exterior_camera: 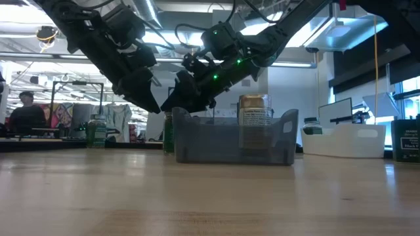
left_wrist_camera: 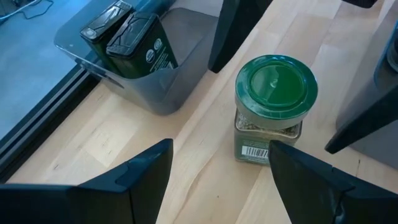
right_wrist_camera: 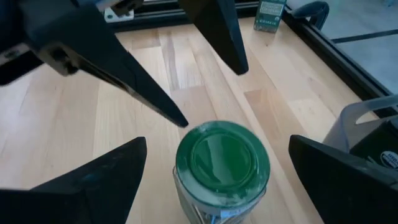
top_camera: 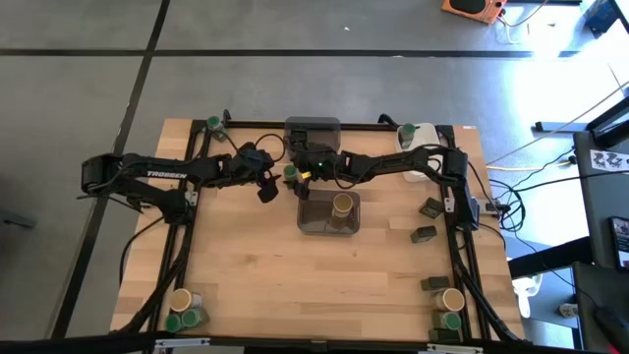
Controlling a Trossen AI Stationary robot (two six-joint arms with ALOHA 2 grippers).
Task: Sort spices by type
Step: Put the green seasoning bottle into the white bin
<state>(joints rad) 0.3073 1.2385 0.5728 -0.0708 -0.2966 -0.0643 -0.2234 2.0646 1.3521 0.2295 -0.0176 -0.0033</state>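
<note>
Both arms reach in toward the upper centre of the high view and meet over one jar. Left end effector (top_camera: 275, 183) comes from the frame's left, fingers spread, released, nothing held. Right end effector (top_camera: 300, 179) comes from the right, jaws wide open, also holding nothing.

Green-lidded jar (top_camera: 291, 173) stands upright on the worktop (top_camera: 256, 275) between the two sets of fingers. Left wrist view: round green lid, clear glass body, white barcode label (left_wrist_camera: 257, 151) low on the side, the far arm's dark fingertips (left_wrist_camera: 231, 31) just beyond it. Right wrist view shows the same jar (right_wrist_camera: 221, 163) from above, centred between its own fingers (right_wrist_camera: 106, 180).

Grey bin (top_camera: 328, 212) just below the jar in the high view, a tan-lidded jar (top_camera: 342, 205) upright inside. A second grey bin (top_camera: 313, 130) at the upper edge holds two dark tins (left_wrist_camera: 134, 43). White tray (top_camera: 417, 136) upper right with a green-lidded jar in it. More dark tins (top_camera: 428, 221) along the right edge. Jar clusters in the lower left corner (top_camera: 184, 310) and lower right corner (top_camera: 450, 310).

Low view: person (exterior_camera: 25, 113) at far left behind the worktop.
</note>
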